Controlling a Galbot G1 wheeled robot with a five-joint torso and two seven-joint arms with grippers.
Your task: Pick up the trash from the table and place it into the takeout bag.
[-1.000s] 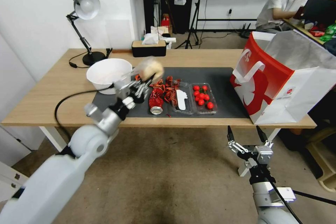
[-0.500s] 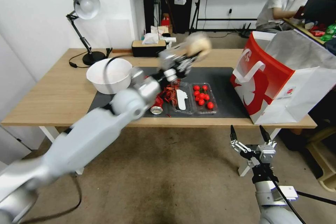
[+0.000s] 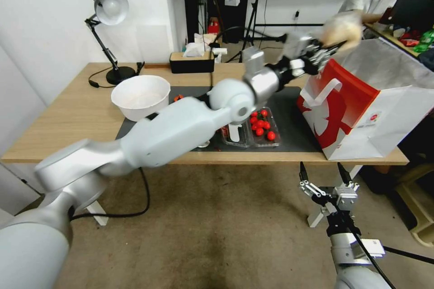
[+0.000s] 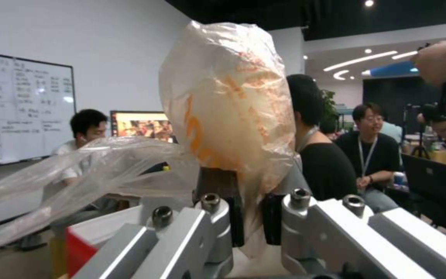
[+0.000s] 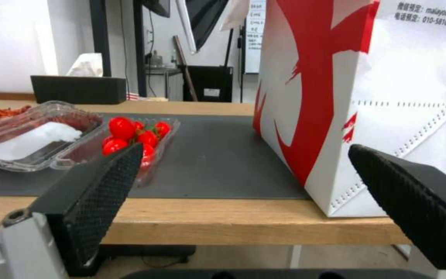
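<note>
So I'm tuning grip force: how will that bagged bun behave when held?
Likely soft and light: the left gripper pinches the bun in its clear bag by the lower end. The film looks floppy and probably slippery; loose plastic trails sideways.

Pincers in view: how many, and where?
2. Left pincer above the takeout bag's top edge, shut on the round bun in clear bag. Right pincer open, low before the table's front edge, holding nothing.

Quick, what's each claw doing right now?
Left claw: closed on the bagged bun, above the takeout bag.
Right claw: open, empty, in front of the table edge.
</note>
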